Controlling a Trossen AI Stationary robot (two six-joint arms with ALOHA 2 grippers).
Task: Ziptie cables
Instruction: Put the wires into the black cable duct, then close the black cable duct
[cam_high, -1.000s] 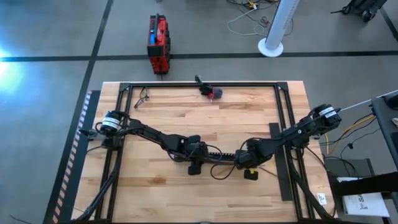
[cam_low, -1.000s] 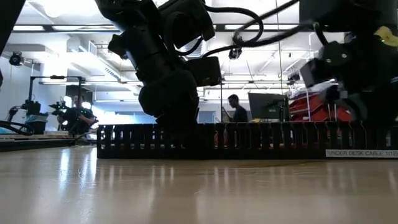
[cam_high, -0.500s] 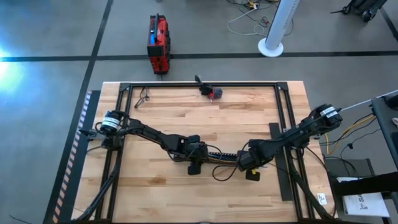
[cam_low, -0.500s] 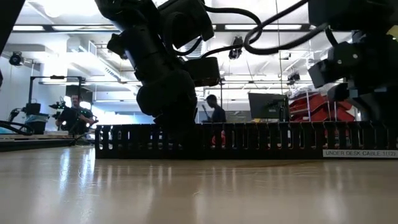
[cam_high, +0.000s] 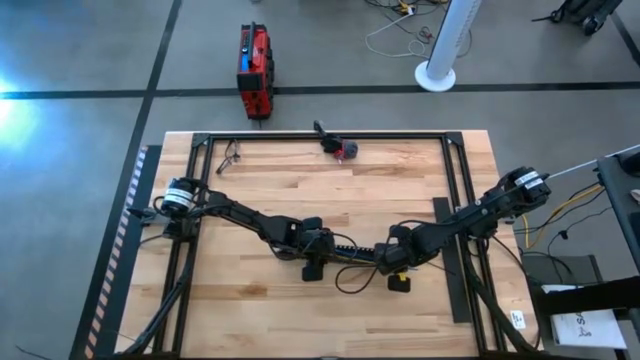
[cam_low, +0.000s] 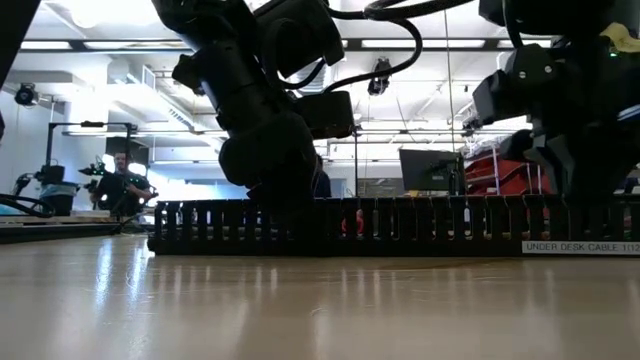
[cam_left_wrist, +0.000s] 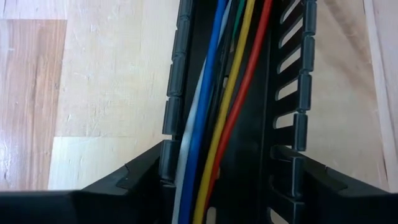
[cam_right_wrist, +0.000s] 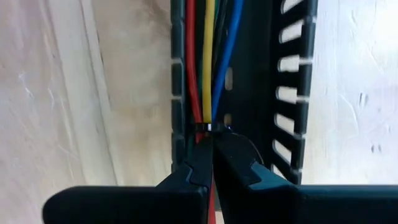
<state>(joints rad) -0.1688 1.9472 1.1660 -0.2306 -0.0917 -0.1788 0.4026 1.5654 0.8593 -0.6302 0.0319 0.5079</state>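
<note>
Shifted slightly toward the left arm since the earlier frame, the right pincer (cam_high: 383, 259) now sits closer to the left pincer (cam_high: 335, 250) along the slotted cable tray (cam_high: 355, 248) at mid-bench (cam_high: 300, 190). The right wrist view alone shows its fingers (cam_right_wrist: 200, 163) pressed together, their tips at a thin black tie (cam_right_wrist: 208, 128) around the cables (cam_right_wrist: 208, 68). The left wrist view shows the left pincer spread, straddling the tray walls, with blue, yellow, red and green cables (cam_left_wrist: 214, 106) running between. Bare wood lies open on both sides of the tray.
</note>
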